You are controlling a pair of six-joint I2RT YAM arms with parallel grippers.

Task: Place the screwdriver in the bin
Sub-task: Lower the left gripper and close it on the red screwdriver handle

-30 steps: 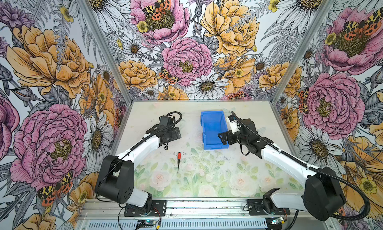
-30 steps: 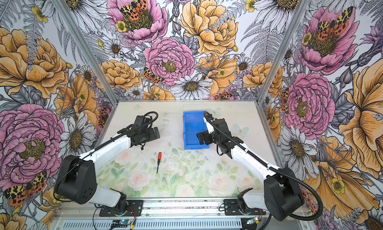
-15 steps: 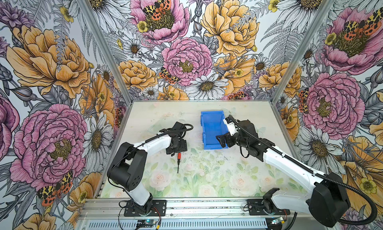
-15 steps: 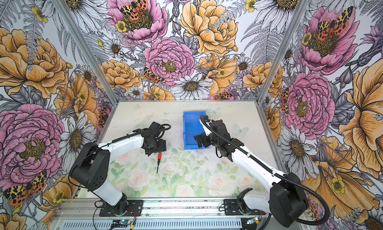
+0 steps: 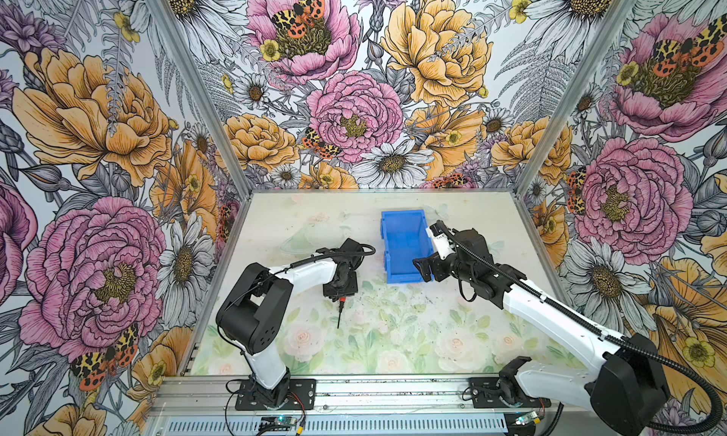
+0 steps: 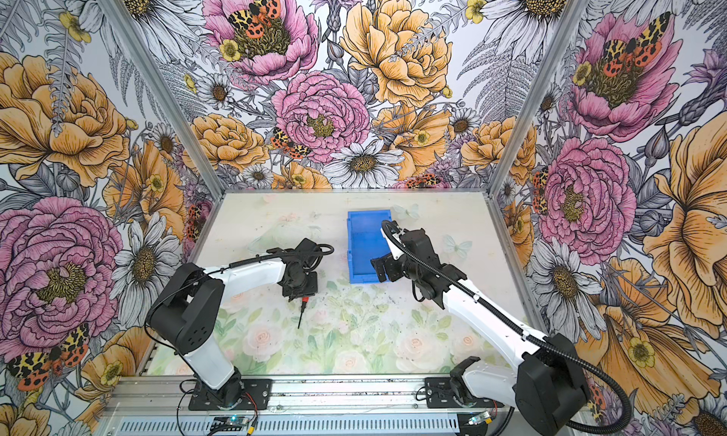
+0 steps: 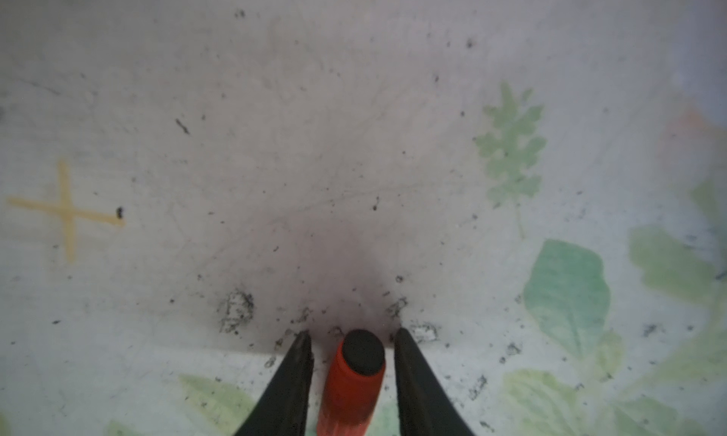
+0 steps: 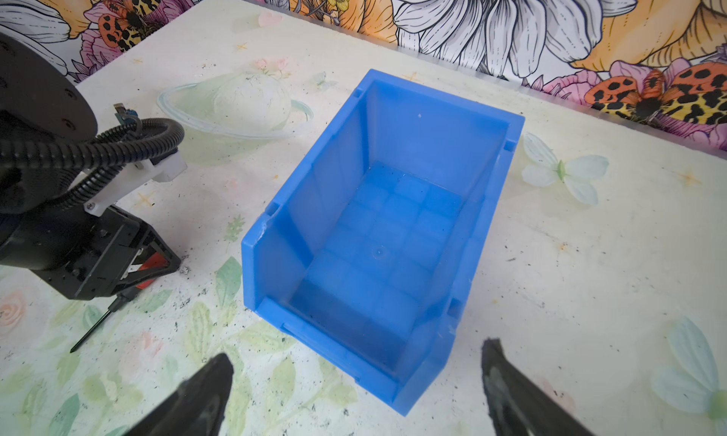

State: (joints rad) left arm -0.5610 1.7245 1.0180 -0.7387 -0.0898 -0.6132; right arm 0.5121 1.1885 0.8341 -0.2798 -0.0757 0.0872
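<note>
The screwdriver (image 5: pixel 340 311) lies on the table, its thin dark shaft pointing toward the front edge. My left gripper (image 5: pixel 341 293) stands over its red-orange handle (image 7: pixel 352 390). In the left wrist view the fingers (image 7: pixel 299 371) flank the handle closely, with a slim gap showing on each side. The blue bin (image 5: pixel 405 277) sits behind and to the right, and it holds nothing (image 8: pixel 342 170). My right gripper (image 5: pixel 423 267) hovers open at the bin's near right corner with nothing between its fingers (image 8: pixel 212 387).
The floral table mat (image 5: pixel 393 335) stretches from the screwdriver to the front rail. Patterned walls close the cell on three sides. The left arm's cable loop (image 8: pixel 130 139) hangs near the bin's left wall.
My left gripper came forward and down over the screwdriver's handle, and its jaws narrowed around it. The right gripper shifted slightly toward the bin's front corner. The screwdriver has not moved.
</note>
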